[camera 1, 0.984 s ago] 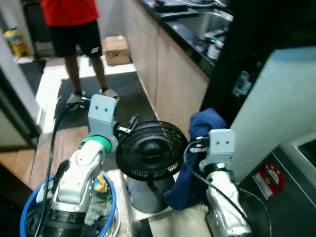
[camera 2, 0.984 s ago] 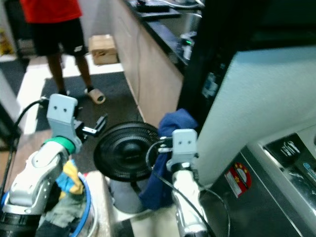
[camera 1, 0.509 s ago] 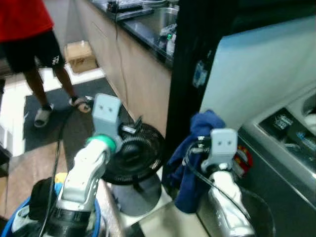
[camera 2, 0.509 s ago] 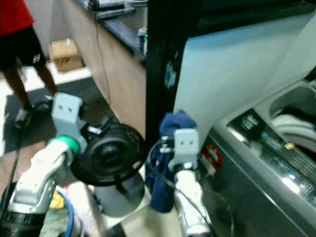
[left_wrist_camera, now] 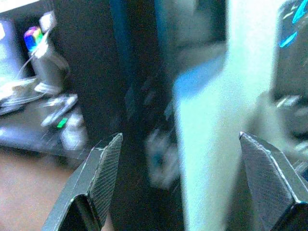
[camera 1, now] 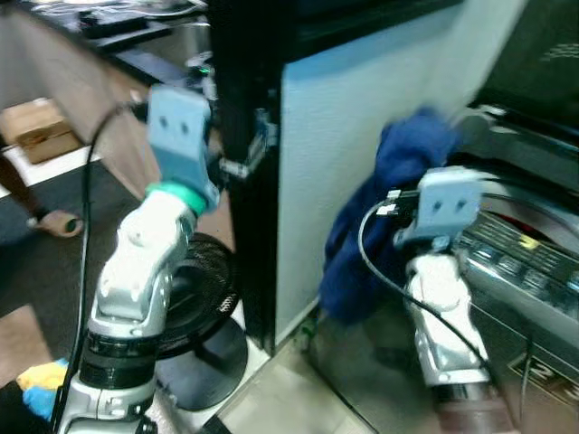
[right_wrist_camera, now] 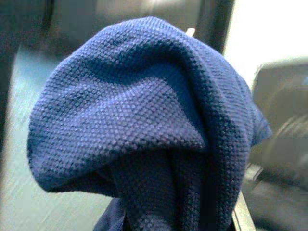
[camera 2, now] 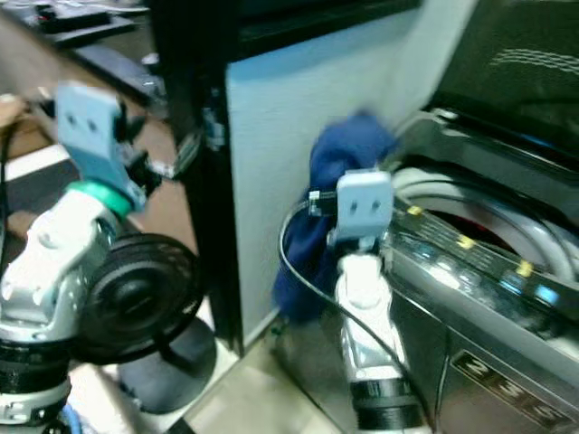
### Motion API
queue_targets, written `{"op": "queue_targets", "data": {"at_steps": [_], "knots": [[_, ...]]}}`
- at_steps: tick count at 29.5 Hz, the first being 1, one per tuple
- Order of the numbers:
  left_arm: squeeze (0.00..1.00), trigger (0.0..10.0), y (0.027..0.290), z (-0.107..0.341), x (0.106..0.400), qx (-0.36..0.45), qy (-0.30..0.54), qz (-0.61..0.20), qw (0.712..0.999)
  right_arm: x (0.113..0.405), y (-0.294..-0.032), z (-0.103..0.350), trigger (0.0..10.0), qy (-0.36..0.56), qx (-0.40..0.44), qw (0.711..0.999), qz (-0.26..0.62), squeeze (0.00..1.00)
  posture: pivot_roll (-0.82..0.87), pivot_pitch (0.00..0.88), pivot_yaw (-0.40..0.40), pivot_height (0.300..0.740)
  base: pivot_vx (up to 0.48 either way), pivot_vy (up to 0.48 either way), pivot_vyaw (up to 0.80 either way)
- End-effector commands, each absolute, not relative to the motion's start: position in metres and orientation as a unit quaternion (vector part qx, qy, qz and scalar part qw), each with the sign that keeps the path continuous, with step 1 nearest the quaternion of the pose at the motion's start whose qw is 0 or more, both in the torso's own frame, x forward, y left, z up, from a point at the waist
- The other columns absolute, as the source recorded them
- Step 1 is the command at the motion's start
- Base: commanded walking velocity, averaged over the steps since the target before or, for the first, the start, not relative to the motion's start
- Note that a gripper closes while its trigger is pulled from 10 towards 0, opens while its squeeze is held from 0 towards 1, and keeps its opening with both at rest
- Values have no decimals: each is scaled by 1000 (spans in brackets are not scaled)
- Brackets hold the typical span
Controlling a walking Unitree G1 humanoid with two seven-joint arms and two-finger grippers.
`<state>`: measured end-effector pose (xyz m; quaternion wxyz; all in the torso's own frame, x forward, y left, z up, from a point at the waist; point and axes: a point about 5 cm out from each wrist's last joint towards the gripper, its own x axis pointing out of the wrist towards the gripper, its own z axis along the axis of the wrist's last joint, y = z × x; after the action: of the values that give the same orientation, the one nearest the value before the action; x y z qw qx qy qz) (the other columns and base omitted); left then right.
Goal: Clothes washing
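A blue cloth (camera 1: 398,208) is being gripped by the right pincer (camera 1: 425,158) at centre right; it should be carried over the washer (camera 2: 488,244) drum before release. The left pincer (left_wrist_camera: 178,163) is being held wide open, empty.

— Dark blue garment (camera 1: 389,212): waffle-knit, bunched and draped, hanging in folds beside the open washing machine (camera 2: 488,262).
— And the machine?
— Top-loader, lid raised, grey drum rim showing, control panel lit.

one blue garment (camera 1: 380,217), one washing machine (camera 2: 470,271), one fan (camera 1: 194,307)
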<state>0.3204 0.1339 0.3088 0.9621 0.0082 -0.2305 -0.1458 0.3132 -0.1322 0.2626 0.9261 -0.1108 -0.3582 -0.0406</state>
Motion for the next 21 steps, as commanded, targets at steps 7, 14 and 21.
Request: {"op": "queue_targets", "data": {"at_steps": [7, 14, 21], "knots": [[0, 10000, 129, 305, 318, -4, -219, -151, 964, 307, -130, 275, 10000, -389, -151, 908, -34, 0, 90, 0, 64, 733, 0, 0, -800], [0, 10000, 122, 290, 316, -10, -195, -159, 968, 300, -126, 293, 10000, -425, -167, 889, -47, 0, 83, 0, 60, 733, 0, 0, -800], [0, 10000, 121, 288, 316, -14, -187, -156, 970, 298, -125, 296, 10000, -422, -151, 893, -50, 0, 82, 0, 58, 733, 0, 0, -800]]}}
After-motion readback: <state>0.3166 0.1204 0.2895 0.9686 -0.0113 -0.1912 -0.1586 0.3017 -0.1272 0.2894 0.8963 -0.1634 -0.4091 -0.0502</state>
